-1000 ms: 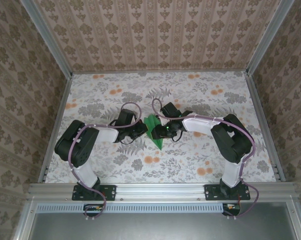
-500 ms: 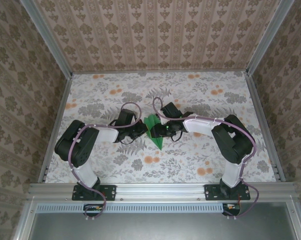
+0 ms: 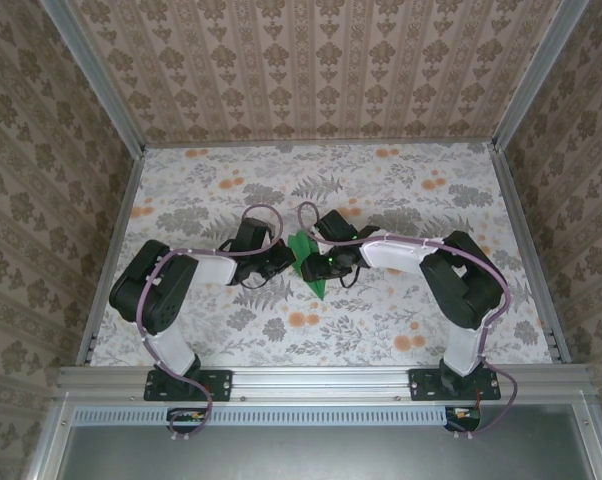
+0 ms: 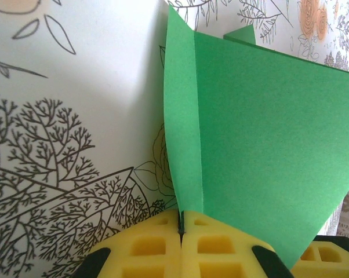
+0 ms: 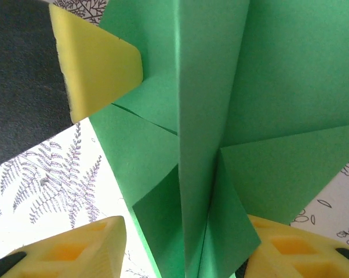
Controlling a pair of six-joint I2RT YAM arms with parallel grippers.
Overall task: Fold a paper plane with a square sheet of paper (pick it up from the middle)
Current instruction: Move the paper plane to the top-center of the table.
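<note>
left tool [image 4: 181, 246] pinches the lower edge of the green paper plane [image 4: 267, 145] at the middle of the bench [image 3: 381, 330], while the right tool [image 5: 180, 255] stands spread either side of its centre fold

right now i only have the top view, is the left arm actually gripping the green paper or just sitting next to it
Observer: Gripping. In the left wrist view the left fingers are shut on a standing fold of the green paper.
Operator: ok and the right side
Observer: Open. In the right wrist view the right fingers stand apart on either side of the paper's centre ridge.
Operator: how far along is the folding
Observer: The right wrist view shows triangular flaps already creased against that ridge.
</note>
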